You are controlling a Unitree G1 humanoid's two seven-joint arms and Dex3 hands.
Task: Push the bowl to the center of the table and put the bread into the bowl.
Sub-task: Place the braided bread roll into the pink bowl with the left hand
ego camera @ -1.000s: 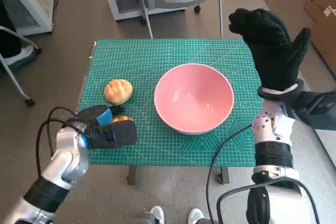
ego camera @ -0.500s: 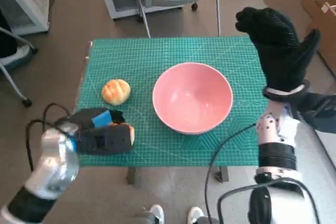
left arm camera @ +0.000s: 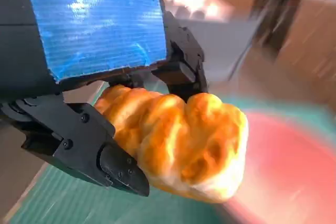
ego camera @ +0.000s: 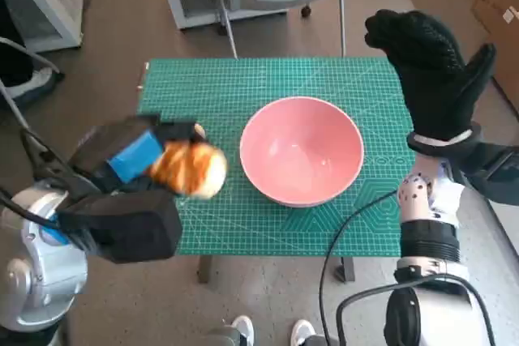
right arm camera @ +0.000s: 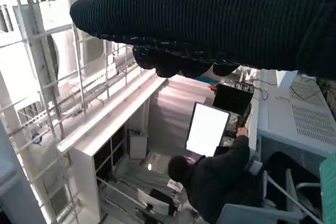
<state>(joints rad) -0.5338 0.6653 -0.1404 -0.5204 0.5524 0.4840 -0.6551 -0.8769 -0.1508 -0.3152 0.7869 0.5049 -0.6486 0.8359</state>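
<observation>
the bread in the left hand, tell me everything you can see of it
The bread is a golden-brown roll with a ridged, lobed crust, paler and glossy at its free end. The left hand grips it between black fingers, one end tucked under the blue-taped back. In the head view it is lifted off the green mat, left of the pink bowl and not yet over it. Only the hand touches it.

The black left hand with blue tape has risen off the green mat. It now holds the golden, ridged bread roll in the air, nearer the pink bowl.
</observation>
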